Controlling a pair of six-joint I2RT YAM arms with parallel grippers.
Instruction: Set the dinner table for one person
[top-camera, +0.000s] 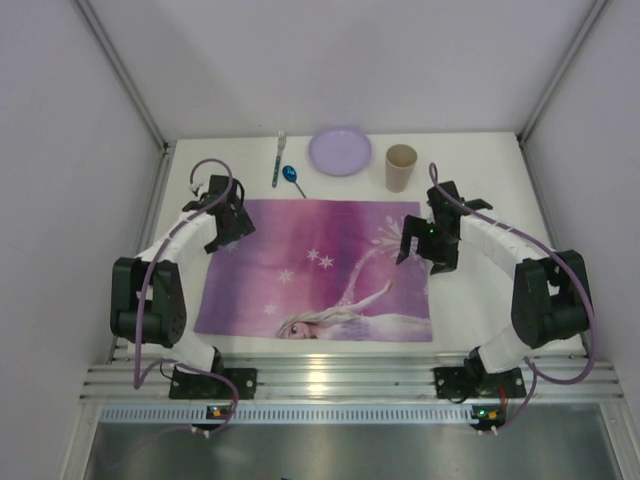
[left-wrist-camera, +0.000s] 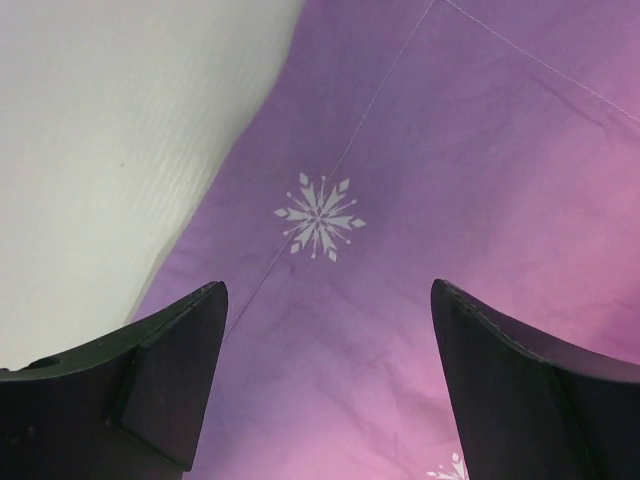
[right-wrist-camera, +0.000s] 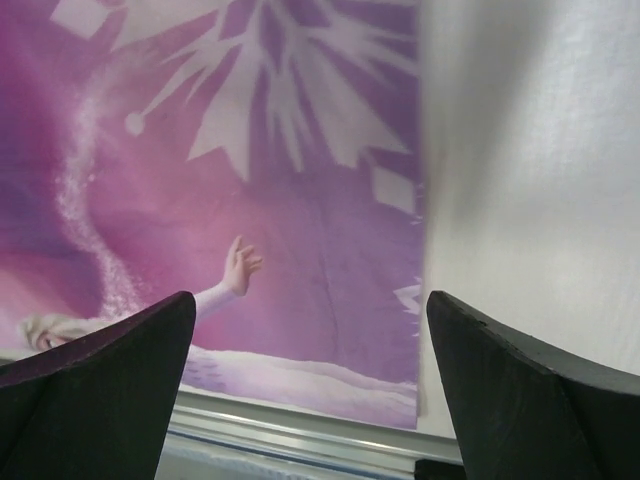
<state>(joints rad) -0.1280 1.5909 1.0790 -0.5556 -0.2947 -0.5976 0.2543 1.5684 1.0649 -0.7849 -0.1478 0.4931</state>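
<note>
- Top view: white dinner table (top-camera: 470, 300) under everything, with an aluminium rail (top-camera: 340, 380) along its near edge.
- Purple placemat (top-camera: 315, 270) spread flat over the middle of the tabletop, printed with a cartoon figure and snowflakes.
- Far left corner of the mat partly covered by the left gripper (top-camera: 227, 232), and the right edge partly covered by the right gripper (top-camera: 424, 252).
- Lined up beyond the mat's far edge, on bare white and apart from one another: a teal-and-white utensil (top-camera: 277, 160) too small to tell its kind, a blue spoon (top-camera: 292, 178), a lilac plate (top-camera: 340, 150), and a tan cup (top-camera: 401, 167) standing upright.
- Impossible to tell from above whether either gripper touches the mat.

- Left wrist view: left gripper (left-wrist-camera: 330, 385) spread wide, with nothing between the two dark fingers (left-wrist-camera: 150, 380).
- Both fingers cut off by the bottom edge.
- Below them the placemat (left-wrist-camera: 450, 200), faintly creased, with one white snowflake (left-wrist-camera: 320, 215) between the fingers and another cut off at the lower edge.
- Bare dinner table (left-wrist-camera: 100, 150) filling the upper left, beyond the mat's edge.

- Right wrist view: right gripper (right-wrist-camera: 310, 390) likewise wide apart and holding nothing, fingers (right-wrist-camera: 530, 390) cropped at the bottom.
- Placemat (right-wrist-camera: 250, 200) on the left, with a large snowflake cut off at the top and the figure's head half hidden behind the left finger.
- White dinner table (right-wrist-camera: 540, 150) on the right, blurred.
- Strip of rail (right-wrist-camera: 300, 435) just visible between the fingers.
</note>
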